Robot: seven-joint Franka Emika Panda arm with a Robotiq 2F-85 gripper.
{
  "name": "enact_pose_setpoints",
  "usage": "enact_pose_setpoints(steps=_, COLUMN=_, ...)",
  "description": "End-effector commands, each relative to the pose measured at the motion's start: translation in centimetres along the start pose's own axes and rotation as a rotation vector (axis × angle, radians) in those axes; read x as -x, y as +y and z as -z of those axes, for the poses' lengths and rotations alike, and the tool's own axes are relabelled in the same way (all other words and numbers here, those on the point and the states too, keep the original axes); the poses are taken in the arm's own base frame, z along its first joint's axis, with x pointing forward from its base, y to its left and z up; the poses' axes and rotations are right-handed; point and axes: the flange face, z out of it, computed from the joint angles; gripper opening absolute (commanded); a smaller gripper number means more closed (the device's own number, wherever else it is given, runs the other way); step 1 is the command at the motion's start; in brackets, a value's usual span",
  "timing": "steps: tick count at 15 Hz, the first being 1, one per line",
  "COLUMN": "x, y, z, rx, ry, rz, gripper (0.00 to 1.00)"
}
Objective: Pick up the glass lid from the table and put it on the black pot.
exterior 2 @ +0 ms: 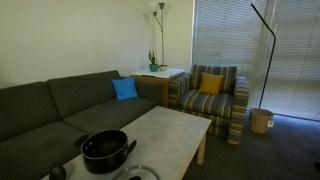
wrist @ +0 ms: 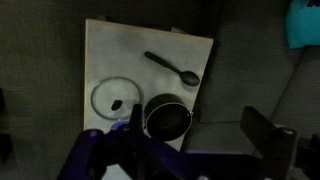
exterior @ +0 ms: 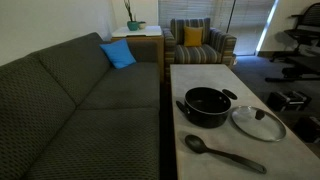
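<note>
Glass lid (exterior: pixel 258 122) lies beside the black pot (exterior: pixel 207 106): probably stiff, slick, breakable; best gripped by its centre knob (wrist: pixel 117 104). End effector (wrist: pixel 140 140) hangs above, jaws apart, empty.

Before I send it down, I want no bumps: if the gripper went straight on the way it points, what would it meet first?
Probably the black pot on the table. In the wrist view it lies nearest the line of the open gripper, though depth is unclear.
</note>
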Motion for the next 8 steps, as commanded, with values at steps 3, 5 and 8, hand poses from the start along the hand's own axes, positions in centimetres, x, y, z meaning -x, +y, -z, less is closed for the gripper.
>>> enact_pose_setpoints(steps=3, x=-0.5, y=0.2, z=-0.4, rx=0.001, ry=-0.028, rz=-0.004, gripper=1.0)
enact_pose_setpoints(steps=5, x=-2.0, y=0.7, z=0.0, rx=0.007, ry=-0.029, rz=-0.01, gripper=1.0)
enact_pose_setpoints(steps=8, x=-4.9, y=2.6, z=-0.6, rx=0.014, ry=-0.058, rz=-0.028, gripper=1.0)
